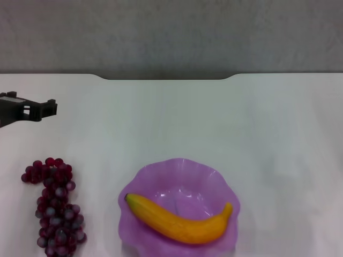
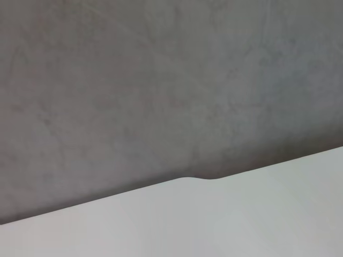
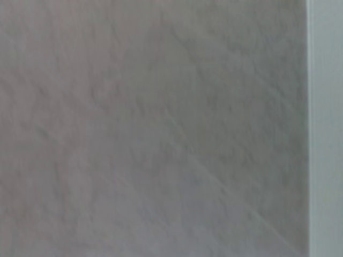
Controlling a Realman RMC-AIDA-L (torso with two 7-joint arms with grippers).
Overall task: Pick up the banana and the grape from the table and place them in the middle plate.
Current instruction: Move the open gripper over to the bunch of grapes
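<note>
The left gripper [image 1: 48,108] juts in at the frame's left edge above the table [image 1: 214,123]; its grip state cannot be told. Lower left, the grape [image 1: 54,206] lies apart from the plate [image 1: 161,174], which holds the banana [image 1: 179,220].

Banana [image 1: 179,219] in purple plate [image 1: 161,174], grapes [image 1: 55,206] on table [image 1: 214,118]

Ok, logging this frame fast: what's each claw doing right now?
Left claw: over the table's left edge, empty; open or closed cannot be told.
Right claw: not in view.
</note>
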